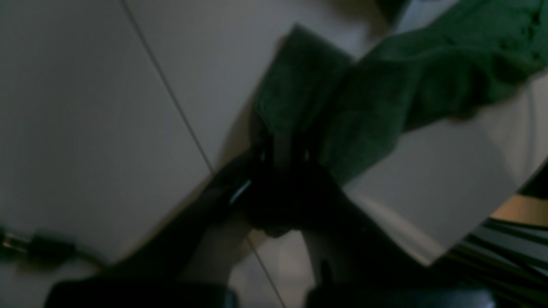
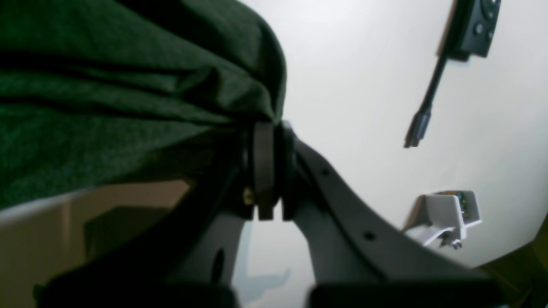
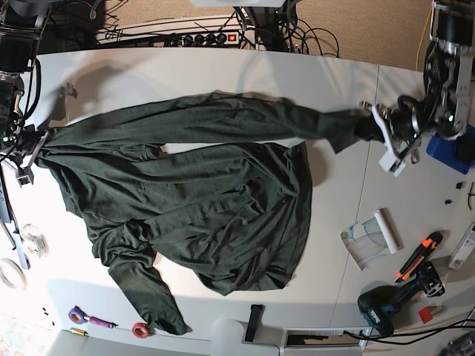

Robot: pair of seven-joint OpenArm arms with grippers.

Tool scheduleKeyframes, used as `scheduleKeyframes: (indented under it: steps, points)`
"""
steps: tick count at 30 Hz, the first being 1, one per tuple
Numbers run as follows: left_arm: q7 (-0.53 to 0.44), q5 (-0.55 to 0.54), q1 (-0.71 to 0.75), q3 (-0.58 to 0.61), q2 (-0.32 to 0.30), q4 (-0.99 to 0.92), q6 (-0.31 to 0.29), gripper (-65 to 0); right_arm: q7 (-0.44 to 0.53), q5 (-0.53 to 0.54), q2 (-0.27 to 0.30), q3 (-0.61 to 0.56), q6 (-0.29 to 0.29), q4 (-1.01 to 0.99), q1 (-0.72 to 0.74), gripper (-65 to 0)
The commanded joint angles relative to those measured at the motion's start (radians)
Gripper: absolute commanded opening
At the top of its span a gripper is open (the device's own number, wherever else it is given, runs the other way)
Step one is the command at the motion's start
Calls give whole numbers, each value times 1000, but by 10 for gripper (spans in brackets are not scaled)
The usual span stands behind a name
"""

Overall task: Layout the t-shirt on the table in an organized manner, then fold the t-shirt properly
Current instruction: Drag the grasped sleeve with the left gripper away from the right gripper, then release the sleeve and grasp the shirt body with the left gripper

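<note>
A dark green t-shirt (image 3: 200, 200) lies spread and wrinkled over the white table (image 3: 223, 70), its upper edge pulled taut between both arms. My left gripper (image 3: 369, 122) at the right side is shut on one end of that edge; in the left wrist view the cloth (image 1: 364, 98) runs out from the closed left gripper (image 1: 282, 149). My right gripper (image 3: 37, 141) at the left table edge is shut on the other end; the right wrist view shows fabric (image 2: 128, 85) bunched in the right gripper (image 2: 272, 141). One sleeve (image 3: 145, 293) trails toward the front.
At the front right lie a paper roll (image 3: 371, 236), an orange-handled tool (image 3: 419, 256) and a drill (image 3: 393, 297). Tape rolls (image 3: 137, 330) and a purple pen (image 3: 90, 319) sit near the front left. A black block (image 3: 254, 322) lies at the front edge. Cables (image 3: 185, 33) run along the back.
</note>
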Motion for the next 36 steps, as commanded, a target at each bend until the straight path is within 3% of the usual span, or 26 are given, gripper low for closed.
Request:
scheduleKeyframes:
  steps: [1,9,15,19,23,26,30,36]
  points:
    - [-15,-21,8,-41,-21,61,0,-650,11,0,31,9,-4,12,19,-650]
    - [-16,-24,226,-247,-20,300,0,-650,7,0,31,9,-3,12,19,-650]
    - [-16,-77,347,-270,3,302,-4,-650,-14,-1,31,9,-3,12,19,-650]
    - [-20,-90,362,-270,49,302,-82,-650,-16,-1,31,9,-3,12,19,-650]
    - [-28,-90,352,-270,62,302,-103,-440,-16,-1,32,9,-3,12,19,-650]
    - [-26,-89,330,-270,62,302,-103,-350,-16,-1,32,9,-3,12,19,-650]
    - [-42,-90,290,-270,72,304,-96,-338,-25,-1,31,9,1,12,19,-650]
    - [-54,-69,176,-211,140,303,-95,-339,-30,-1,32,9,1,12,19,-650]
